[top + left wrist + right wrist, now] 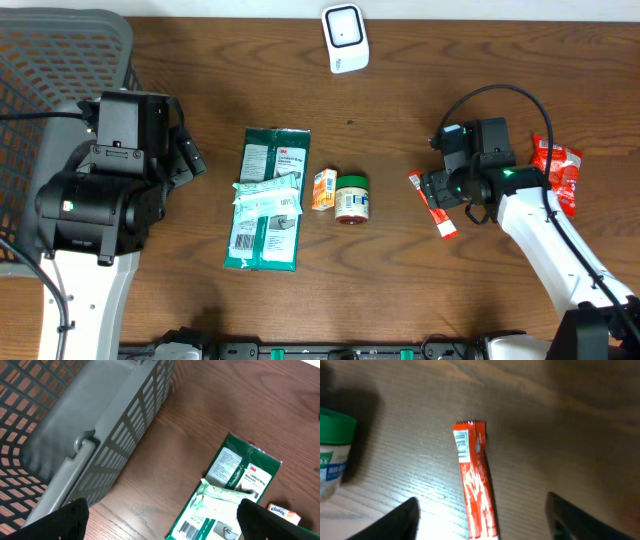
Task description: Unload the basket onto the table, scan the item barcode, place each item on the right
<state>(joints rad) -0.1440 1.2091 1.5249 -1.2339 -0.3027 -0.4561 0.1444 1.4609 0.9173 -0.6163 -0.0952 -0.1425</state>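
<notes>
A red stick packet lies flat on the wooden table, its barcode end pointing away from me. My right gripper hangs over it, open, with the packet lying loose between the two fingers and touching neither. From overhead the same red stick packet lies just left of the right gripper. A white scanner stands at the back edge. My left gripper is open and empty beside the basket, left of the green wipes packets.
A grey mesh basket fills the back left corner. Green packets, a small orange box and a green-lidded jar lie mid-table. A red bag sits to the right of the right arm.
</notes>
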